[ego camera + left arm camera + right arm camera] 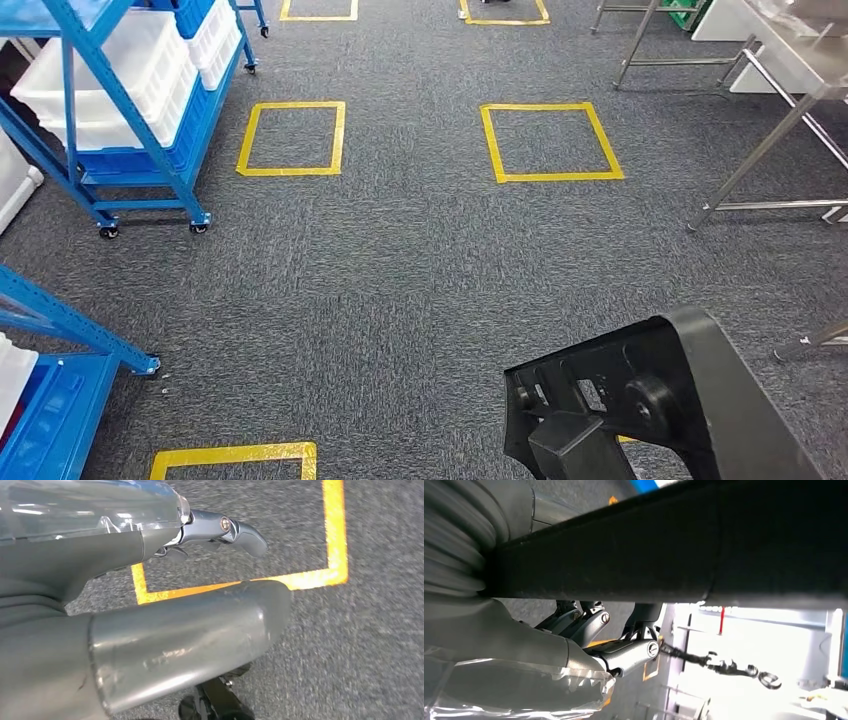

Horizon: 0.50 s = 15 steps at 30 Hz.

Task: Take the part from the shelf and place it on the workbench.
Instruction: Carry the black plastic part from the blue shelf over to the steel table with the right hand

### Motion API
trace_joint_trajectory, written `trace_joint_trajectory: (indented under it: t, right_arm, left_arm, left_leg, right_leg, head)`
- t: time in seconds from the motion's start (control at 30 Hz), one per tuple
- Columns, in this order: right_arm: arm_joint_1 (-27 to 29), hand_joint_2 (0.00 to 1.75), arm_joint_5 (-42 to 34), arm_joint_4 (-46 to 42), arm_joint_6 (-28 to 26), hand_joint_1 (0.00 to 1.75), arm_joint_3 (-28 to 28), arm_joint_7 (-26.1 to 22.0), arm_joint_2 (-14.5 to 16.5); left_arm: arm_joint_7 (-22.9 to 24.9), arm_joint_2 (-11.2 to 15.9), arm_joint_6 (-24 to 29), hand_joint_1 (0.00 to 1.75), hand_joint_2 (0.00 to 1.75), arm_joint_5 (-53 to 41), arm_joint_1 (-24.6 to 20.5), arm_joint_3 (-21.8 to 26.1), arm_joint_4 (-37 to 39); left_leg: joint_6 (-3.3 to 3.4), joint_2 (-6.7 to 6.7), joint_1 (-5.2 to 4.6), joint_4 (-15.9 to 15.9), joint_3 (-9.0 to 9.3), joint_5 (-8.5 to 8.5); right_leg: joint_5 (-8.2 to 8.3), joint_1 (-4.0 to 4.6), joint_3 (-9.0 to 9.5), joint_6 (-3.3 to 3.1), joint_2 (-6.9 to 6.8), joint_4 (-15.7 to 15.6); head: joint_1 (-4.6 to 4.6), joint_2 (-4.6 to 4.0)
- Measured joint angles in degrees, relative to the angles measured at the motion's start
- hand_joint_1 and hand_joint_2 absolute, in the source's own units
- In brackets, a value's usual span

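Head view: black moulded part low on the robot's right, over grey carpet; blue shelf far left, steel workbench far right.
Right wrist view: right hand holds the part's flat matte bar, fingers curled against it.
Left wrist view: left hand holds nothing, thumb and fingers apart above yellow floor tape.

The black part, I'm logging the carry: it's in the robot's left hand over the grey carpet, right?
Not quite: the black part is held by the right hand, as the right wrist view shows. The left hand holds nothing. It is over grey carpet.
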Motion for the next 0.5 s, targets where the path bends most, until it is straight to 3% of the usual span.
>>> trace_joint_trajectory:
  t: [0.07,0.1,0.17,0.2,0.27,0.33,0.4,0.43,0.5]
  right_arm:
    - [0.03,1.75,-0.01,-0.22,0.44,1.75,-0.14,-0.01,0.01]
    - [0.05,1.75,-0.02,-0.41,0.75,1.75,-0.20,-0.02,0.01]
    - [0.17,1.75,-0.02,-0.82,1.37,1.75,-0.34,-0.03,0.03]
    - [0.28,1.75,0.01,-1.04,1.58,1.75,-0.41,-0.04,0.04]
    - [0.33,1.75,0.07,-1.44,1.81,1.75,-0.55,-0.05,0.08]
    - [0.29,1.75,0.14,-1.65,1.87,1.75,-0.70,-0.05,0.10]
    - [0.33,1.75,0.24,-1.68,1.86,1.75,-0.91,-0.03,0.11]
    - [0.36,1.75,0.27,-1.69,1.86,1.75,-1.00,-0.03,0.11]
    - [0.40,1.75,0.32,-1.78,1.84,1.75,-1.10,-0.02,0.11]
  left_arm:
    - [0.00,-0.13,0.01,0.00,0.00,-0.04,-0.14,0.02,0.00]
    - [0.00,-0.17,0.01,0.00,0.00,-0.09,-0.20,0.04,0.00]
    - [-0.04,-0.25,0.02,0.00,0.00,-0.21,-0.38,0.06,0.00]
    - [-0.09,-0.25,0.02,0.00,0.00,-0.27,-0.49,0.07,0.00]
    - [-0.29,-0.27,0.00,0.00,0.00,-0.37,-0.57,0.09,0.00]
    - [-0.42,-0.26,-0.03,0.00,0.00,-0.51,-0.37,0.15,0.00]
    - [-0.41,-0.20,-0.04,0.00,0.00,-0.68,-0.09,0.32,0.00]
    - [-0.40,-0.17,-0.04,0.00,0.00,-0.75,-0.04,0.42,0.00]
    - [-0.40,-0.10,-0.04,0.00,0.00,-0.93,-0.06,0.58,0.00]
  left_leg:
    - [-0.32,1.13,-0.15,-0.02,0.40,-0.29]
    - [-0.54,1.71,-0.17,-0.05,0.53,-0.41]
    - [-1.04,2.91,-0.23,-0.30,0.88,-0.52]
    - [-1.30,2.85,-0.20,-0.25,1.07,-0.73]
    - [-1.81,0.11,-0.09,2.31,0.19,-2.55]
    - [-2.22,-3.16,0.15,9.32,-3.16,-6.06]
    - [-2.58,-3.81,0.22,15.32,-6.34,-7.71]
    - [-2.72,-3.86,0.27,15.50,-6.71,-6.80]
    - [-2.99,-4.74,0.58,9.55,-4.55,-2.38]
  right_leg:
    - [1.96,0.84,3.68,-0.89,-2.45,-6.78]
    - [2.10,1.22,4.43,-1.23,-3.18,-8.40]
    - [2.14,1.45,4.38,-1.60,-2.30,-8.95]
    - [2.41,1.27,4.55,-1.73,-1.63,-9.37]
    - [3.02,0.67,5.03,-2.12,-0.27,-10.36]
    - [3.27,0.33,5.21,-2.36,1.14,-10.65]
    - [3.25,0.27,5.22,-2.39,2.79,-10.50]
    - [3.19,0.21,5.26,-2.33,3.68,-10.36]
    - [2.91,-0.05,5.28,-1.94,5.46,-9.76]
  head:
    - [0.01,0.00]
    - [0.04,0.00]
    - [0.13,0.00]
    - [0.13,0.00]
    - [0.02,0.00]
    - [-0.15,-0.01]
    - [-0.22,-0.01]
    - [-0.21,-0.01]
    - [-0.23,-0.01]
